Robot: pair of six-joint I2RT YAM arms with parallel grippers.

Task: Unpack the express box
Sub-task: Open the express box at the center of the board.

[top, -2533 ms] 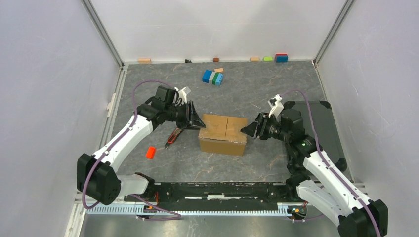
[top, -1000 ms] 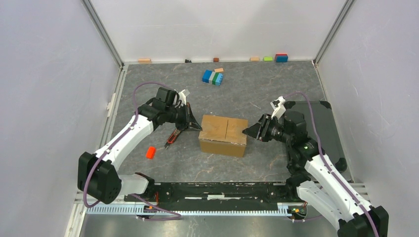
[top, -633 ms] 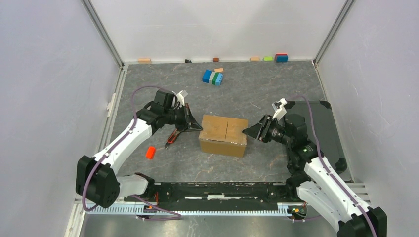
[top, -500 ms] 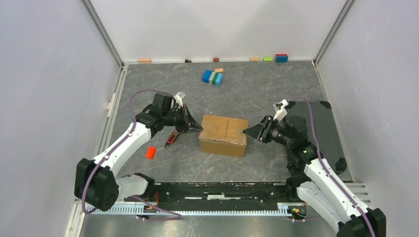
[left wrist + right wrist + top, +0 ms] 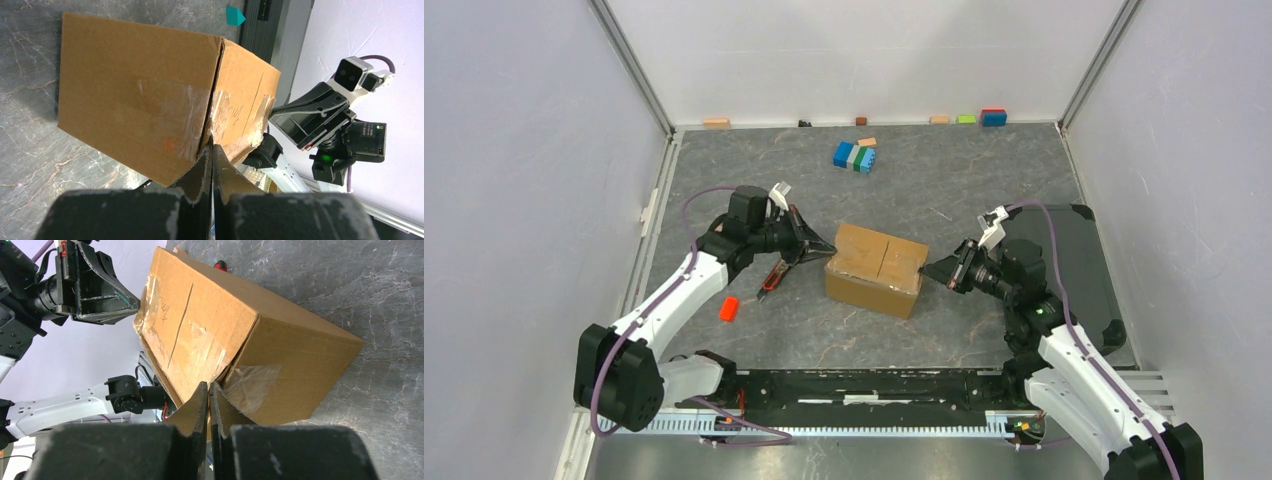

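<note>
Express box (image 5: 875, 268) sits mid-worktop (image 5: 944, 190), flaps down under clear tape (image 5: 172, 107). Your left claw (image 5: 824, 246) at its 9 o'clock and right claw (image 5: 927, 272) at 3 o'clock are both closed, tips against the ends. You're at the tape-breaking step; next probably calls for driving a tip along the seam.

The left claw (image 5: 212, 150), tips pressed together, touches the taped left end of the box (image 5: 125, 90); the right claw (image 5: 276, 107) sits at its far end.

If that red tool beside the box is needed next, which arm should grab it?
Left, probably. The red tool lies on the table right beside the left claw. The right claw is across the box, at its other end.
</note>
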